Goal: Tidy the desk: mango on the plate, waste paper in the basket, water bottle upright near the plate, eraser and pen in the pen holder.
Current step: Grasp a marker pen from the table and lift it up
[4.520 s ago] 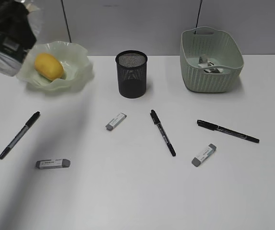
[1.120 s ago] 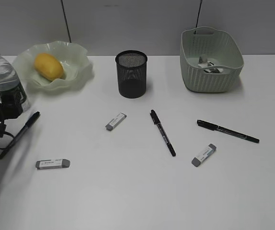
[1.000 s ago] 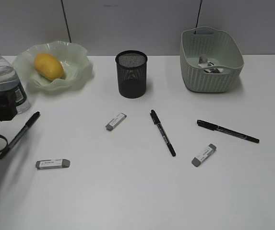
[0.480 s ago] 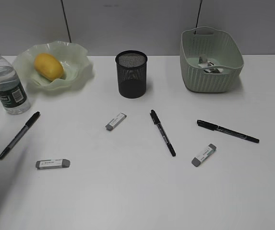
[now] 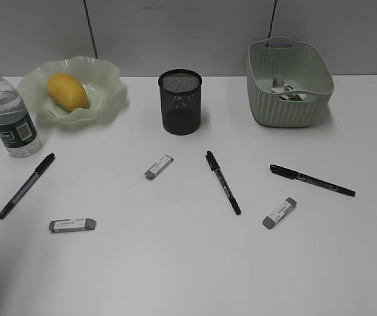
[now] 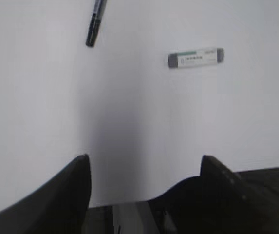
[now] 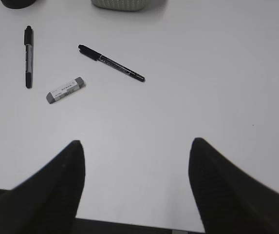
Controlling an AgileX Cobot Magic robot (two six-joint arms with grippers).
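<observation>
left end effector [image 6: 144, 168] withdrawn | water bottle [image 5: 9, 112] upright beside plate [image 5: 106, 99]

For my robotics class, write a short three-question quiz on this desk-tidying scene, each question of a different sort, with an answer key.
1. True or false: the mango lies in the plate.
2. How many pens and how many erasers lie loose on the desk?
3. Multiple choice: the water bottle is
A. lying on its side
B. standing upright left of the plate
C. inside the basket

Key
1. True.
2. Three pens (left, middle, right) and three erasers (left, middle, right); none can be seen in the pen holder.
3. B. The waste paper is in the basket; both pincers, left and right, are open and empty.
</observation>
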